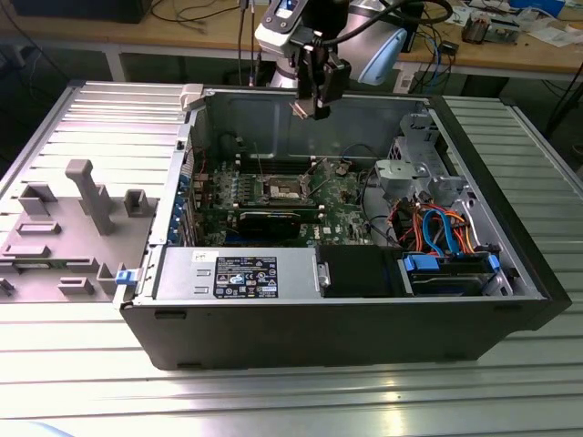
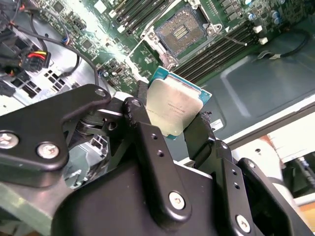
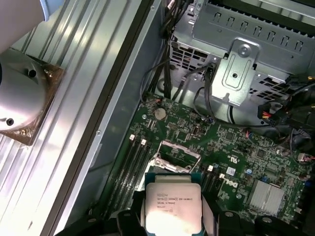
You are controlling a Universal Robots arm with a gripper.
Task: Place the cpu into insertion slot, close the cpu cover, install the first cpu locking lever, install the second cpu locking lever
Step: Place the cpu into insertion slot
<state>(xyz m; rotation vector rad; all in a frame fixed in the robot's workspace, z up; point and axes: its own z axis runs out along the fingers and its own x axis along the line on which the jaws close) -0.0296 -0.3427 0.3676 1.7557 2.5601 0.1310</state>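
Your gripper (image 2: 175, 117) is pinching the cpu (image 2: 174, 104) across two opposite edges, one black finger (image 2: 147, 135) on each side, with the silver-grey metal top facing the cameras in both wrist views. In the exterior view the gripper (image 1: 314, 107) hangs above the open computer case (image 1: 364, 319), which sits on the ribbed metal counter (image 1: 273, 401), so the chip is high over the motherboard (image 1: 339, 208) and well apart from it. The insertion slot (image 2: 179, 32) lies open below, its dark pin grid bare and edged in silver; in the first wrist view the cpu (image 3: 172, 206) sits just short of the insertion slot (image 3: 173, 156) along the line of sight. Expect the chip to feel very light and quite stiff: a thin rigid plate that will not flex, but with smooth edges that could probably slide or twist in the pads if the squeeze is slack. Treat it as fragile all the same, since the hidden underside and the slot's fine pins would likely be damaged by any scrape or hard drop. The edges of the green board are the right place to hold, as you do now, leaving both flat faces free.
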